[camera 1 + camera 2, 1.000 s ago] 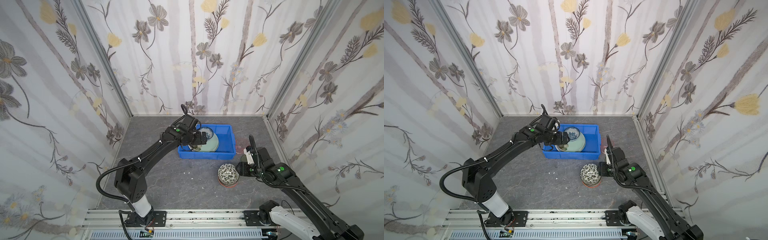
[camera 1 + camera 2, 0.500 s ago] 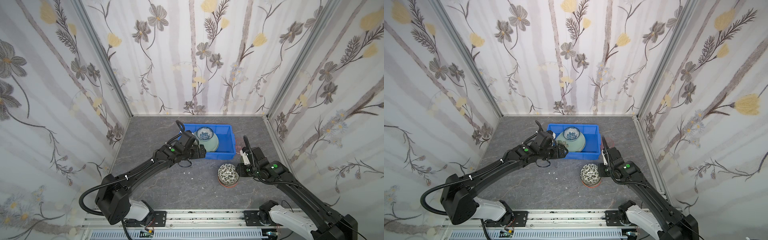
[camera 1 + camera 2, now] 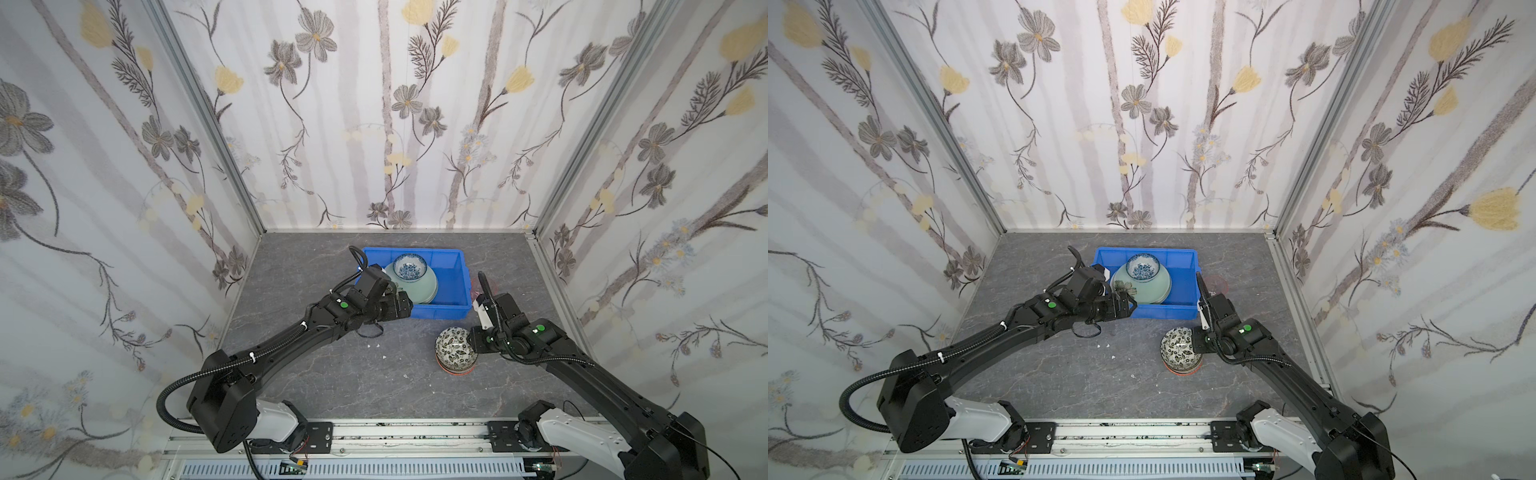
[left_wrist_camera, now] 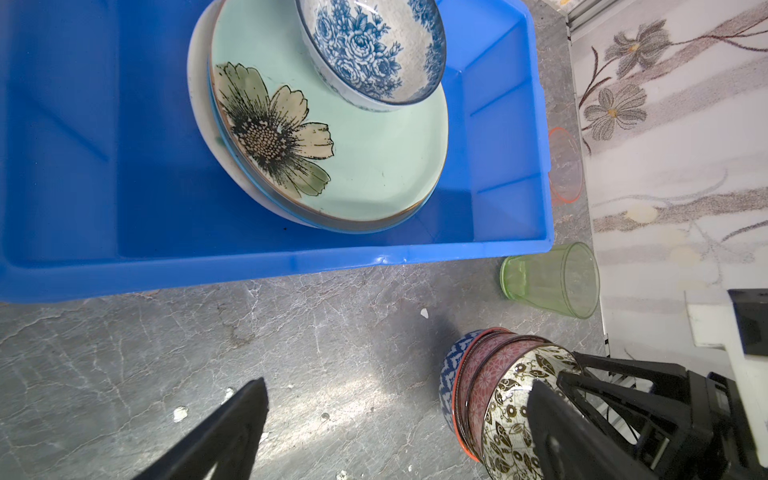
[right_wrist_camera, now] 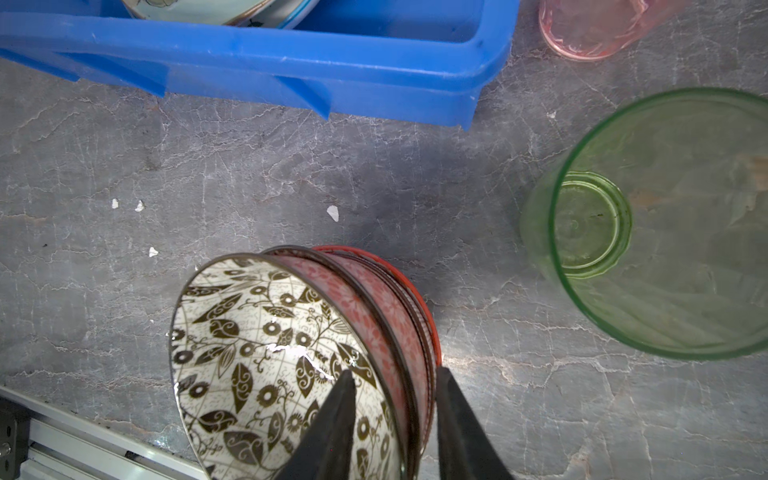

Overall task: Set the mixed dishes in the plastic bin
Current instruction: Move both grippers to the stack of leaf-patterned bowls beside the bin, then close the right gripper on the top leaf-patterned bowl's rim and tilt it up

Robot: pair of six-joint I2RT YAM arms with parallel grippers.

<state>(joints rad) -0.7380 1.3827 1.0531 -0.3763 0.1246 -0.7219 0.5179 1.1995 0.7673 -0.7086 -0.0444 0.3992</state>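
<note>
Flowered wallpaper closes in three sides of the grey marbled desk (image 3: 332,374), which is flecked with small white chips (image 5: 332,212). The left hand (image 4: 397,382) hangs spread wide and empty, with the near wall of the plastic bin (image 3: 440,311) just ahead of its fingertips. In the bin a mint flower plate (image 4: 374,158) lies on a white one, with a blue-white bowl (image 4: 374,50) on top.

The right hand (image 5: 395,372) has narrowed around a stack of bowls (image 3: 455,351) on the desk. One finger is inside the black-and-white bowl (image 5: 257,353) and the other is outside the orange rim (image 5: 415,282). I cannot tell whether they press. The green tumbler (image 5: 665,224) stands close beside this hand and the pink tumbler (image 5: 598,29) beyond it, by the bin's end wall.

My worry is the pinch spanning several rims at once. The stack looks tilted, and on a lift the nested bowls might slide apart or the lower ones drop. A swing toward the bin could clip the green tumbler or meet the left hand waiting there. Landing on the plate's edge could tip things.

How many bowls are nested is unclear. From above, the right arm hides the green tumbler. The pink one is cut off at the wrist camera's edge.
</note>
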